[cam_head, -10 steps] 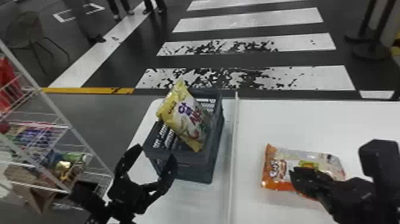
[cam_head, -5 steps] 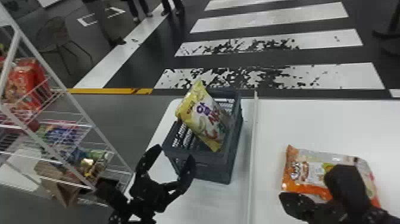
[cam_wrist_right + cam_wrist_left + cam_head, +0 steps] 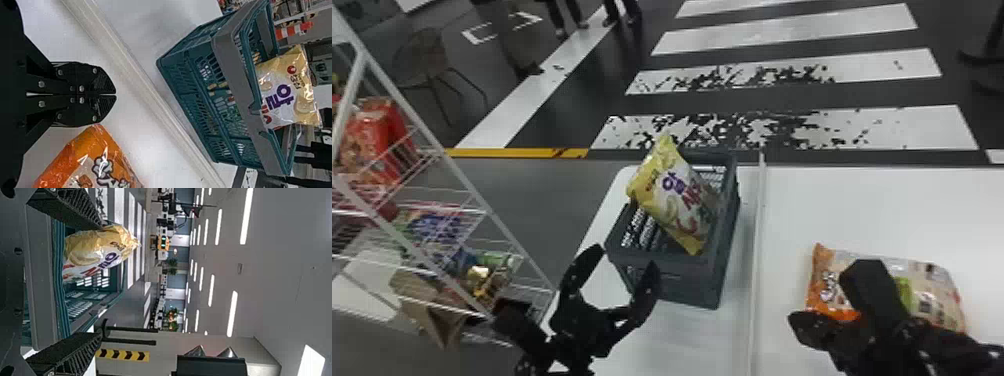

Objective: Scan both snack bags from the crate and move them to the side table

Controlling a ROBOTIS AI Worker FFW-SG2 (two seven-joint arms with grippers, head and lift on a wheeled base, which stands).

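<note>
The yellow-and-white snack bag (image 3: pixel 677 200) leans tilted in the grey-green crate (image 3: pixel 677 290), its upper end above the rim. My left gripper (image 3: pixel 623 259) stands open at the crate's near left side. In the left wrist view, that gripper (image 3: pixel 101 282) has the yellow bag (image 3: pixel 94 250) beyond its spread fingers, untouched. The orange snack bag (image 3: pixel 932 290) lies flat on the side table (image 3: pixel 857 210). My right gripper (image 3: pixel 797 322) is near its left end. In the right wrist view, the gripper (image 3: pixel 115 94) is shut on nothing, beside the orange bag (image 3: pixel 84 156).
A raised white strip (image 3: pixel 757 260) runs between the crate's table and the side table. At the left stands a white wire shelf (image 3: pixel 432 145) with packaged goods. A chair (image 3: pixel 424 60) and people's legs are on the floor behind.
The head view has swung left, so the scene sits farther right in it. My right gripper has moved left and nearer, from over the orange bag to its left end. Left gripper and crate keep their relation.
</note>
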